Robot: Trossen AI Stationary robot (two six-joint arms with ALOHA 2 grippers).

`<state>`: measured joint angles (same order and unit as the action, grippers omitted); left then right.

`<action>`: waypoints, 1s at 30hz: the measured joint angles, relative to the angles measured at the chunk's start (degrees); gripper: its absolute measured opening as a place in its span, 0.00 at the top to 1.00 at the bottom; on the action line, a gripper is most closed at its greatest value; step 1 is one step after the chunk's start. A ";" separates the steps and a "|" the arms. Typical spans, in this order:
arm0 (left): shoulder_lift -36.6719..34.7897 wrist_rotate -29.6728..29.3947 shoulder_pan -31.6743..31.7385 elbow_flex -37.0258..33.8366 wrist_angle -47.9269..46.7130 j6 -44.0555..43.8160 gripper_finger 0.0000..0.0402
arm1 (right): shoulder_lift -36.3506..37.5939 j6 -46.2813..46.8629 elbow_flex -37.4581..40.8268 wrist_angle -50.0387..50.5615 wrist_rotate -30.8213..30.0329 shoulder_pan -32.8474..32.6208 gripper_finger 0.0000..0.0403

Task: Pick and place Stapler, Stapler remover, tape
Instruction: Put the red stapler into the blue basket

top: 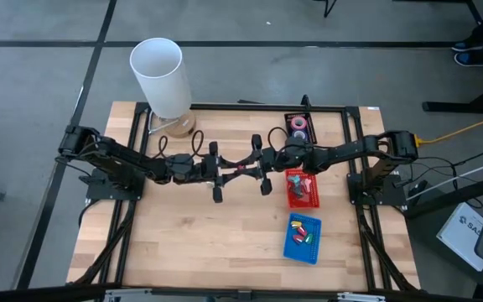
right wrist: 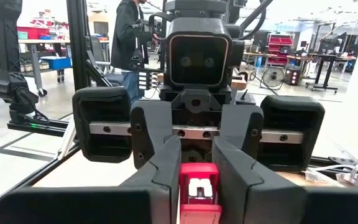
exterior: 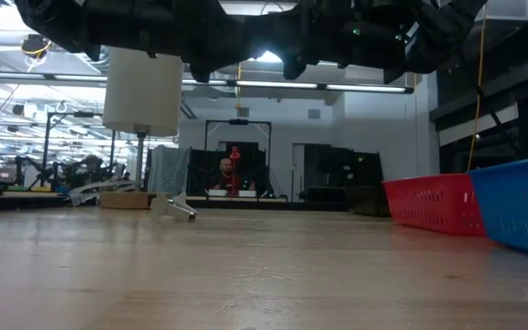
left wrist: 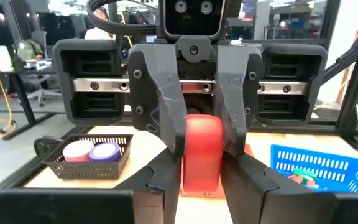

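The red stapler [top: 243, 168] hangs in the air above the middle of the table, between my two grippers, which face each other. My left gripper [top: 235, 171] reaches in from the table's left and my right gripper [top: 252, 166] from the right, each shut on the stapler. The left wrist view shows the stapler [left wrist: 202, 155] between both pairs of fingers; so does the right wrist view [right wrist: 199, 186]. Pink and purple tape rolls [left wrist: 92, 151] lie in a black basket [top: 298, 126]. I cannot make out the stapler remover. My left gripper pinches the stapler's body [left wrist: 201, 180] between its two fingers, coming level from the table's left. The stapler is lifted clear of the table. My right gripper pinches the stapler's end [right wrist: 199, 198] between its two fingers, coming level from the table's right, opposite the left gripper's fingers [right wrist: 157, 134]. The stapler lies level between the two holds.
A tall white cylinder [top: 162, 75] stands at the table's far left. A red basket [top: 302, 186] and a blue basket [top: 303, 237] holding small coloured items sit right of centre. Bare wood lies near and left [top: 191, 243]. A person stands in the room beyond [right wrist: 129, 37].
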<state>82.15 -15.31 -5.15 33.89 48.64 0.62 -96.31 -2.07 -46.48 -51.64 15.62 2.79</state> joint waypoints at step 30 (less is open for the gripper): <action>-10.98 1.53 0.10 0.26 -15.45 -6.51 0.38 | 17.67 -1.72 0.19 34.60 0.05 -1.49 0.83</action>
<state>71.17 -13.78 -5.06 34.15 33.20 -5.89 -78.64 -3.78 -46.29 -17.04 15.67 1.30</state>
